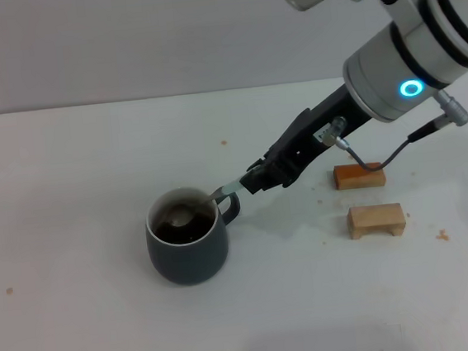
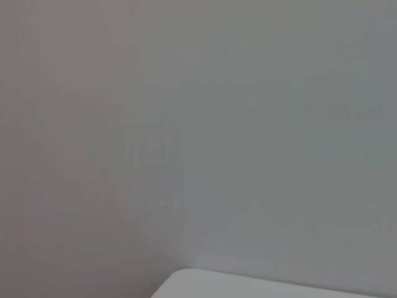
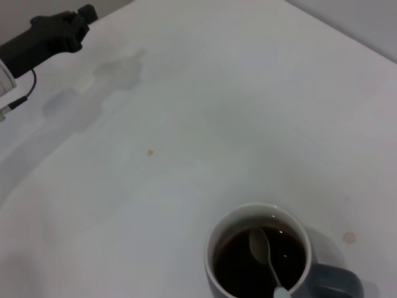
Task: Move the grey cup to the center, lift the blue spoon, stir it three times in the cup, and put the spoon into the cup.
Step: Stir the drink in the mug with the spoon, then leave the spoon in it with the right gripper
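Observation:
The grey cup stands on the white table left of the middle, its handle pointing toward my right arm, with dark brown liquid inside. The blue spoon leans over the rim with its metal bowl in the liquid. My right gripper is shut on the end of its pale blue handle, just beside the cup's handle. The right wrist view shows the cup from above with the spoon in it. My left gripper shows only far off in that view.
Two small wooden blocks lie to the right of the cup: an orange-brown one and a pale one nearer the front. A few small brown specks dot the table. The left wrist view shows only a wall and a table corner.

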You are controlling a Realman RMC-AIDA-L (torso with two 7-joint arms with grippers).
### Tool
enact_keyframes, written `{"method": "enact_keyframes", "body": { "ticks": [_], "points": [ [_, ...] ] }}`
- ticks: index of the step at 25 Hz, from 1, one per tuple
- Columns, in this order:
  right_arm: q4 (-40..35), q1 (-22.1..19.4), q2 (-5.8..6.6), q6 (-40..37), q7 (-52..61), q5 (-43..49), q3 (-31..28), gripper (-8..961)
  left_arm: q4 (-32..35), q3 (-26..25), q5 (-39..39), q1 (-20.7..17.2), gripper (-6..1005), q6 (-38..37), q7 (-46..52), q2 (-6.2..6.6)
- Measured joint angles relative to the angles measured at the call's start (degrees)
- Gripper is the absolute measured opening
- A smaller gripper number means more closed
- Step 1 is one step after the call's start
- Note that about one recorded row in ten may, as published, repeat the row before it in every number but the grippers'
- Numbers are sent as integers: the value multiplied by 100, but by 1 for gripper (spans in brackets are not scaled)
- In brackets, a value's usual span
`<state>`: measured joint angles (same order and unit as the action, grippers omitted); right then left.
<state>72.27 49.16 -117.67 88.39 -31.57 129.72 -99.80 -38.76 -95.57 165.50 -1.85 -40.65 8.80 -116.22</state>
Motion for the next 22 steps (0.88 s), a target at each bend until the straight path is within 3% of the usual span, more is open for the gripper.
{"method": "enact_keyframes", "body": {
  "ticks": [22],
  "points": [
    [-1162,651,-55,-359,-252,14,265,158,-244,65,0,-141,-3,-22,17,15]
  ]
}}
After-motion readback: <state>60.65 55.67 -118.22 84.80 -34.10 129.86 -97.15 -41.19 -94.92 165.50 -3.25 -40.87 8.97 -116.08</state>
